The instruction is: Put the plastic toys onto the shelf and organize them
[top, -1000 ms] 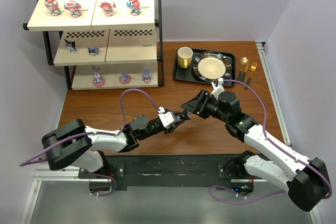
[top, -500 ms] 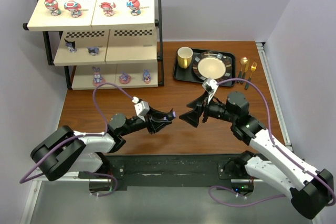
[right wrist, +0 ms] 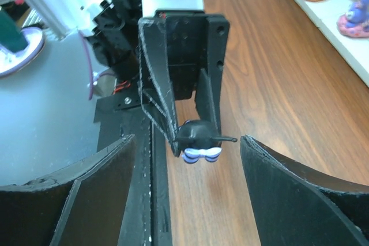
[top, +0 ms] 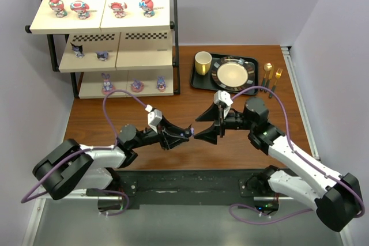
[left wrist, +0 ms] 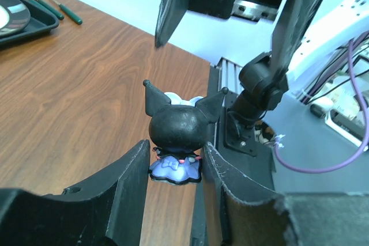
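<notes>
pinching black figurine [left wrist: 176, 125], left gripper [top: 183, 133]; right gripper [top: 199, 128] spread, right near it.

L arm [top: 109, 154] lies low, stretched fwd and right from its base, wrist approx level. L gripper [top: 185, 134] points right, jaws clamped on a dark toy [left wrist: 176, 122]. R arm [top: 288, 154] reaches fwd and left, elbow bent. R gripper [top: 203, 126] points left, jaws spread wide, nothing betw them. Grippers face tip to tip, near, not touching.
</notes>
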